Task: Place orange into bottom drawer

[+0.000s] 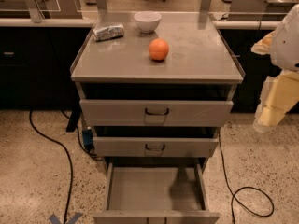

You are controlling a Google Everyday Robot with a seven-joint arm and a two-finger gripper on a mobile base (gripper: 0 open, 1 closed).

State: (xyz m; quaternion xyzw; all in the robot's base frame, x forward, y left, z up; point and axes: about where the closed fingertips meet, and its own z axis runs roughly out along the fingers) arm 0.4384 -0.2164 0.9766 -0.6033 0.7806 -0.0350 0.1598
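Note:
The orange [159, 49] sits on the grey cabinet top [117, 59], near the middle, just in front of a white bowl [147, 21]. The bottom drawer [154, 190] is pulled out wide; its flat grey floor is bare and its front edge runs along the lower edge of the view. The two upper drawers [156, 112] [155, 147] stick out slightly. My gripper [275, 104] hangs at the far right of the view, beside the cabinet's right side, well away from the orange, with nothing seen in it.
A crumpled silvery packet [108, 31] lies at the back left of the cabinet top. Black cables [65, 153] [252, 202] trail on the speckled floor on both sides of the cabinet. Dark counters stand behind.

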